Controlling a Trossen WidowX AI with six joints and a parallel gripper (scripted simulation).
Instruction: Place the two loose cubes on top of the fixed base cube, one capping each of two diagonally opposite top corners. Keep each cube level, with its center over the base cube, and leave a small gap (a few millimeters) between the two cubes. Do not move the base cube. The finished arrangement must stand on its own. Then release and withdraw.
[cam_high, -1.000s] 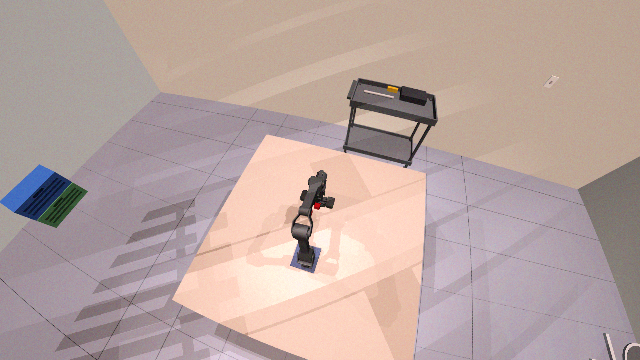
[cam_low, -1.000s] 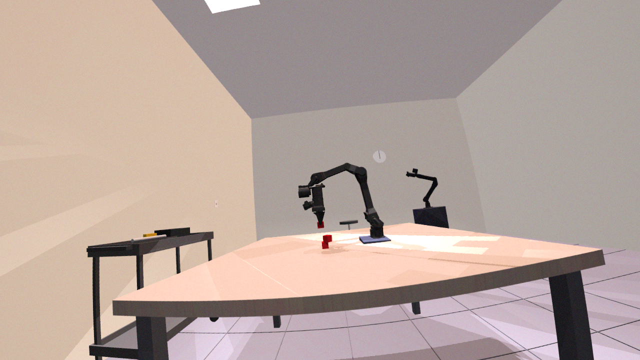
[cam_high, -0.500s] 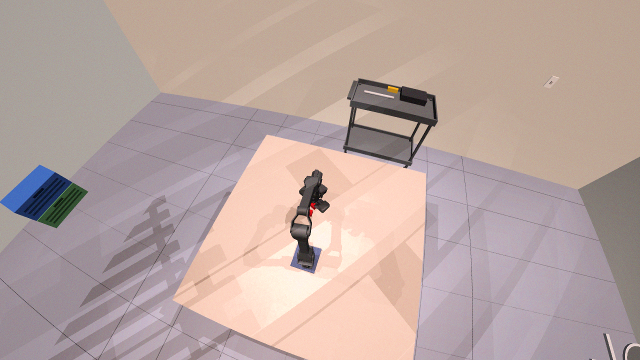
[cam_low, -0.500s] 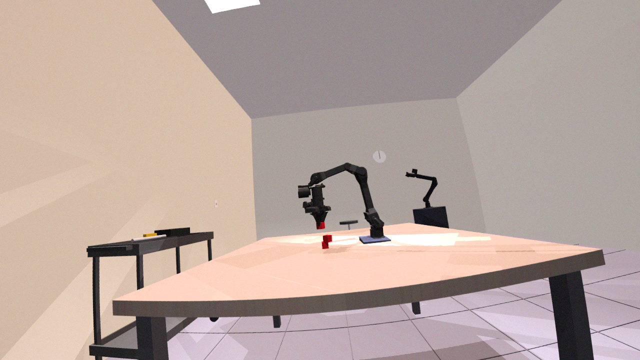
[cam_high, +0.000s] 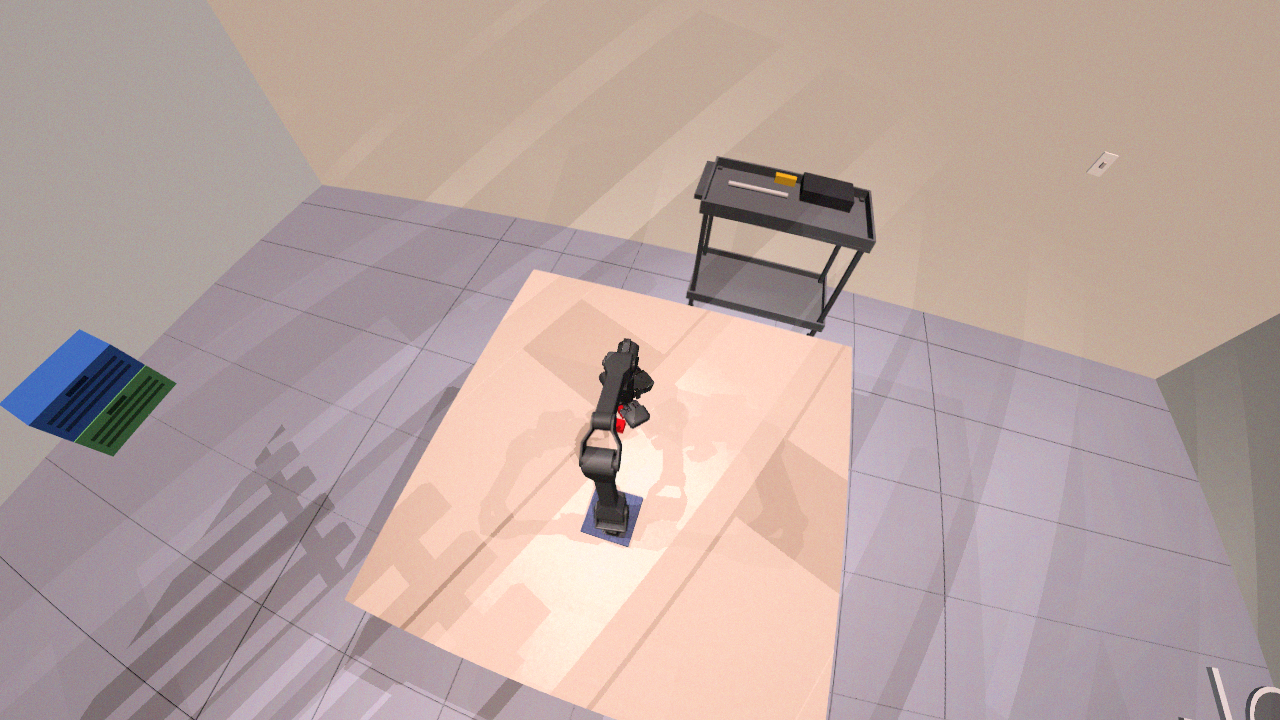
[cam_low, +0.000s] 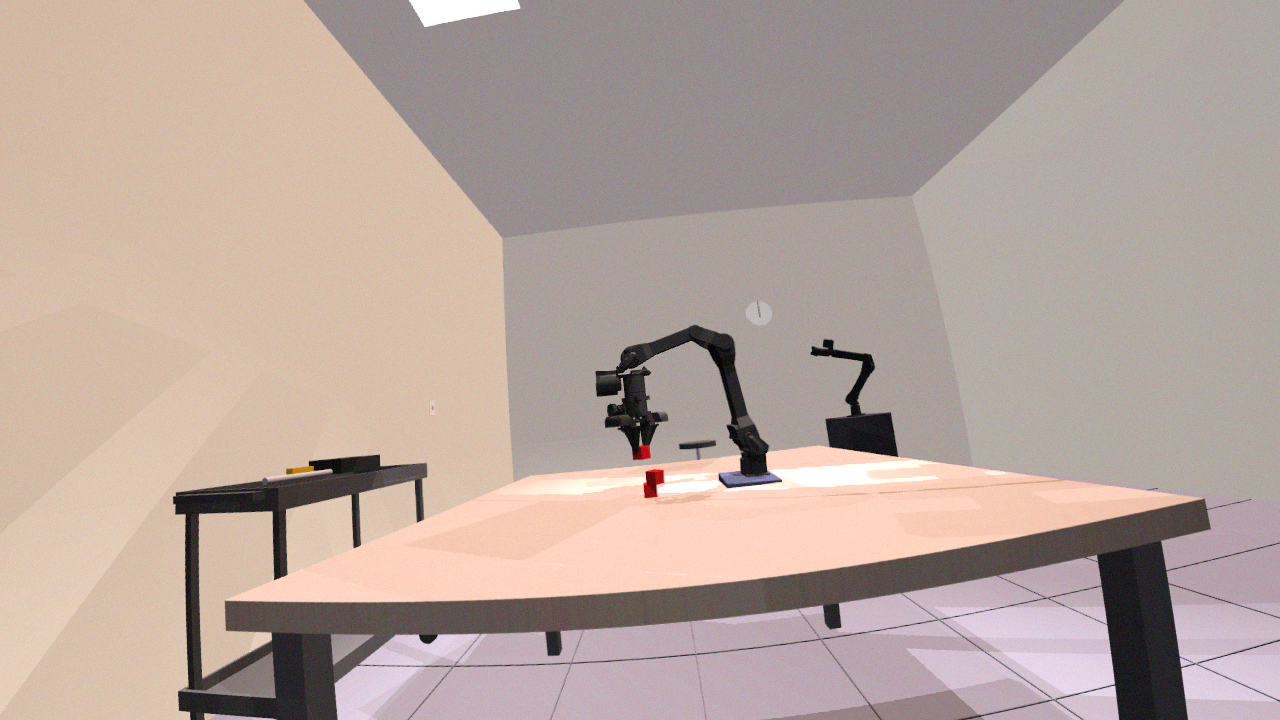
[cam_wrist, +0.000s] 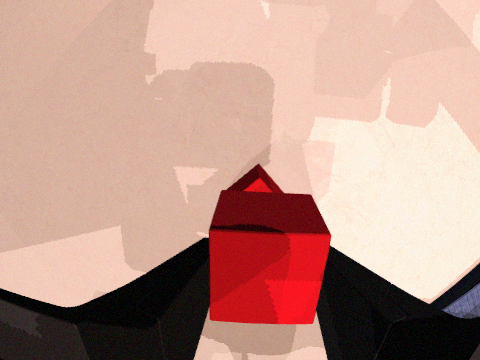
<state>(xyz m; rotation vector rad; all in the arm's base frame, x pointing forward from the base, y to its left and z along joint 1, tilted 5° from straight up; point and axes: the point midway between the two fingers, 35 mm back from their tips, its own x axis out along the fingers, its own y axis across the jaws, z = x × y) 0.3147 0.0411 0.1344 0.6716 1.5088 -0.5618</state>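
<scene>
One red cube clamped in gripper, two more stacked below

Exterior: black six-joint arm (cam_high: 614, 394) (cam_low: 729, 385) is reaching over the pale wooden table (cam_high: 760, 358) (cam_low: 805, 537) (cam_wrist: 400, 175) from a flat navy base plate (cam_high: 634, 504) (cam_low: 729, 480) (cam_wrist: 465, 304). Black parallel-jaw gripper (cam_high: 622, 417) (cam_low: 641, 449) (cam_wrist: 264, 254) is pointing down, its fingers closing on a small red cube (cam_low: 642, 453) (cam_wrist: 250, 280). Cube is hanging above the stack, not touching it. Lower red cube (cam_low: 650, 491) is sitting on the table; upper red cube (cam_low: 655, 476) is resting on it, offset to one side.

Top: arm is partly covering the red pieces; cannot tell which is which.

Wrist: fingers are gripping the held cube from both sides. A red corner (cam_wrist: 259, 187) is showing past its far edge, mostly hidden.

Dark metal cart (cam_high: 787, 225) (cam_low: 304, 489) is standing near the table.
</scene>
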